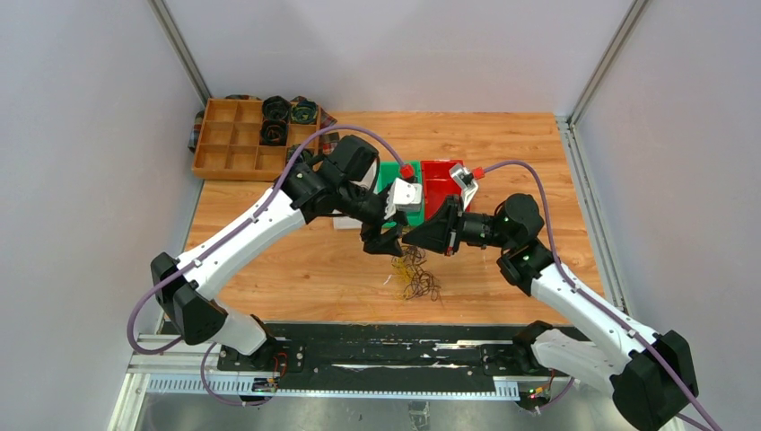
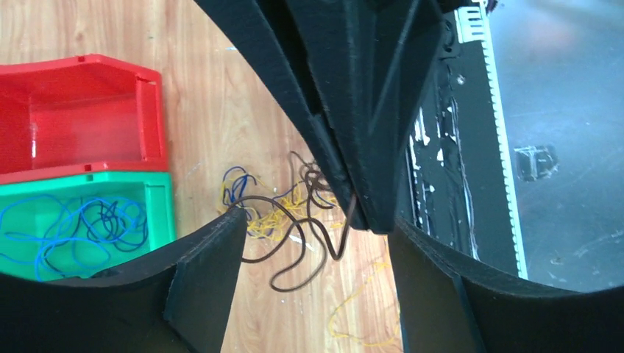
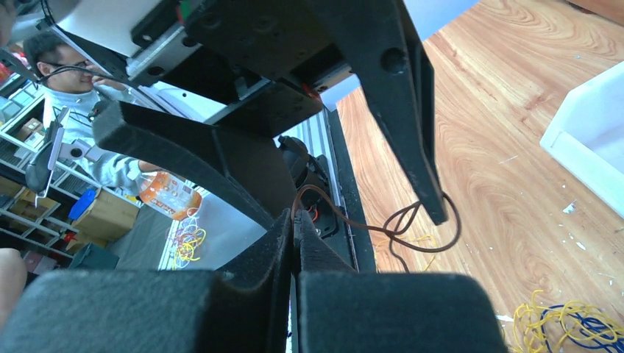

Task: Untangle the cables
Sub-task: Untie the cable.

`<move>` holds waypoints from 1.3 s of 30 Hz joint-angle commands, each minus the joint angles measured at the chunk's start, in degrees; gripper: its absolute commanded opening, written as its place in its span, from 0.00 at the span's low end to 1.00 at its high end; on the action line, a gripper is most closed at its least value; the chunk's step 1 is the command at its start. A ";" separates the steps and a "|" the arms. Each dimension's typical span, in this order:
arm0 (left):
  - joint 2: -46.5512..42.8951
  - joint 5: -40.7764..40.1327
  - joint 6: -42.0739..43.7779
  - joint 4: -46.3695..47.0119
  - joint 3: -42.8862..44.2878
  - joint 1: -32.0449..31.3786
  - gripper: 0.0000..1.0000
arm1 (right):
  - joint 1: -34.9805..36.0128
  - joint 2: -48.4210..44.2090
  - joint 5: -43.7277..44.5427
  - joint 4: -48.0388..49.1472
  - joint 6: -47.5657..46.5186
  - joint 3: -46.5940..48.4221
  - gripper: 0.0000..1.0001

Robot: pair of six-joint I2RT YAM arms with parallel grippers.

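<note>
Brown cable (image 3: 352, 222) pinched in the right gripper (image 3: 296, 220) above the tangle (image 1: 417, 280), to draw it free; left gripper (image 1: 386, 244) gapes wide.

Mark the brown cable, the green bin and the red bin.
brown cable (image 2: 303, 271), left wrist view, on its lower loop.
green bin (image 2: 88, 179), left wrist view, on the rim next to the other bin.
red bin (image 2: 81, 125), left wrist view, on its bare inside.

The cables (image 1: 415, 277) lie on the tabletop (image 1: 296, 269) just before two bins (image 1: 440, 172) set side by side, a compartment tray (image 1: 235, 136) at the far left corner.
</note>
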 commanded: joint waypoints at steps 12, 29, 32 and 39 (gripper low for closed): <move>-1.15 -5.75 -12.12 11.54 -4.70 0.00 0.04 | 0.86 -1.50 -0.77 5.15 3.29 1.38 0.01; -6.06 -16.19 -18.36 6.21 -2.87 0.76 0.01 | 5.01 -9.84 36.78 -23.56 -20.83 3.04 0.25; -5.91 -15.95 -18.33 4.62 -1.24 0.76 0.01 | 8.89 -9.34 41.06 -23.23 -22.60 3.07 0.27; -5.91 -11.00 -17.99 0.91 5.33 0.76 0.01 | 16.11 -5.44 50.66 -17.13 -24.72 2.16 0.39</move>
